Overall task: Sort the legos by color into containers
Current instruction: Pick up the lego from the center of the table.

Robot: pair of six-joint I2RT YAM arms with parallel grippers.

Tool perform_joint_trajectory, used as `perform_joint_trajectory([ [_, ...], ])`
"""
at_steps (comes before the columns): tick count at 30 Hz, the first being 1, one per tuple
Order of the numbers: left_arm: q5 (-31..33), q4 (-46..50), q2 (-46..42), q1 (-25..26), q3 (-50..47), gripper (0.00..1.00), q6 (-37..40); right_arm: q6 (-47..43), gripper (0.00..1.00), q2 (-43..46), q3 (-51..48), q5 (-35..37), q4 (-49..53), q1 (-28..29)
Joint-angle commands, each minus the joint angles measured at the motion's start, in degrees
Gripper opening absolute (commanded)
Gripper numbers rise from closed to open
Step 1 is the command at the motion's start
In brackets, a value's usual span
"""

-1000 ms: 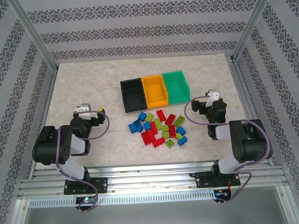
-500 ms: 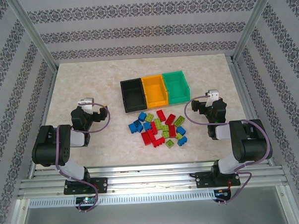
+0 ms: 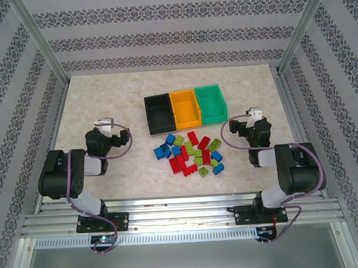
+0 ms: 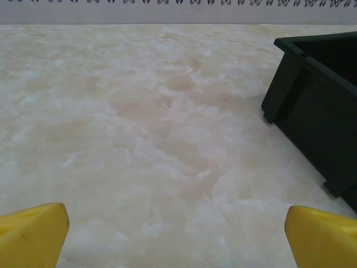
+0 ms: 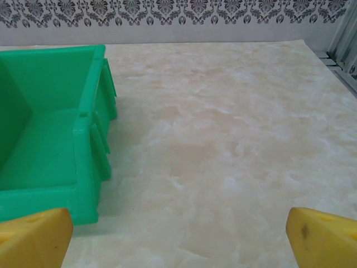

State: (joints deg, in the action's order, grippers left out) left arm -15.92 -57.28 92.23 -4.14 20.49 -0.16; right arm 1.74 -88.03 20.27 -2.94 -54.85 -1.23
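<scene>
Legos (image 3: 192,152) in blue, red and lime green lie heaped on the table (image 3: 106,95) between the two arms, just in front of the black bin (image 3: 158,113), orange-yellow bin (image 3: 185,107) and green bin (image 3: 211,104). The left gripper (image 4: 178,237) and right gripper (image 5: 178,237) flank the pile, apart from it, jaws spread wide and empty.

Cream marbled table (image 3: 106,101) at frame centre; damask-striped wallpaper (image 3: 162,28) above and at both sides; aluminium posts (image 3: 40,42) at upper left and upper right; slotted rail (image 3: 182,218) along the bottom.
</scene>
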Motion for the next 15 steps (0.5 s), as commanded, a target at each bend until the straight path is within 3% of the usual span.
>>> perform_joint_trajectory([
  [1,-0.85,0.71,-0.78,0.27,0.69,0.99,1.03,0.63,0.98,0.0,1.07,-0.68,-0.61,0.58],
  [15,-0.21,-0.07,-0.9,0.27,0.28,0.99,0.83,0.62,0.98,0.02,1.06,-0.71,-0.61,0.55],
])
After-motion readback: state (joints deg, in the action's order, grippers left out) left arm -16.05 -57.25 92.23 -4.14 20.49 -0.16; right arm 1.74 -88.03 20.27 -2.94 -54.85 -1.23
